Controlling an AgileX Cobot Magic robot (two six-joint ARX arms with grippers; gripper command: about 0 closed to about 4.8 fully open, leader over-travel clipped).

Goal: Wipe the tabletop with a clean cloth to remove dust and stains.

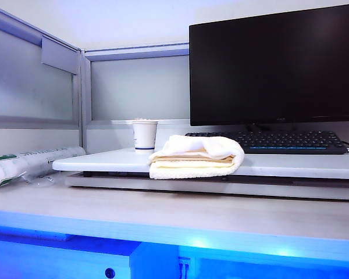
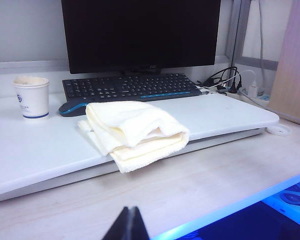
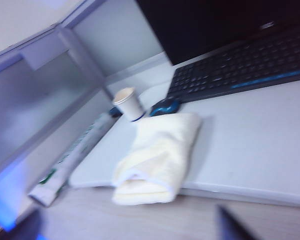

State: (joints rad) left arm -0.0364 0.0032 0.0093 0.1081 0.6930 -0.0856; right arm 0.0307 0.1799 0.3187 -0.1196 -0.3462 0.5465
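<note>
The cloth [image 1: 196, 156], a folded cream-yellow and white towel, lies on the front edge of the glossy white tabletop [image 1: 291, 164] and hangs slightly over it. Neither gripper shows in the exterior view. In the left wrist view, my left gripper [image 2: 129, 221] is shut and empty, its dark tips pressed together above the wood-grain desk, well short of the cloth [image 2: 135, 132] and tabletop [image 2: 35, 150]. The right wrist view is blurred. There my right gripper [image 3: 127, 227] stands open, one dark finger [image 3: 232, 225] far out to the side, over the desk in front of the cloth [image 3: 157, 155].
A paper cup [image 1: 145, 136] stands on the board left of the cloth. A blue mouse [image 2: 72, 107], a black keyboard [image 1: 273, 141] and a monitor [image 1: 273, 64] sit behind. A wrapped roll [image 1: 23, 165] lies at the left by the partition. Cables [image 2: 225, 82] run at the right.
</note>
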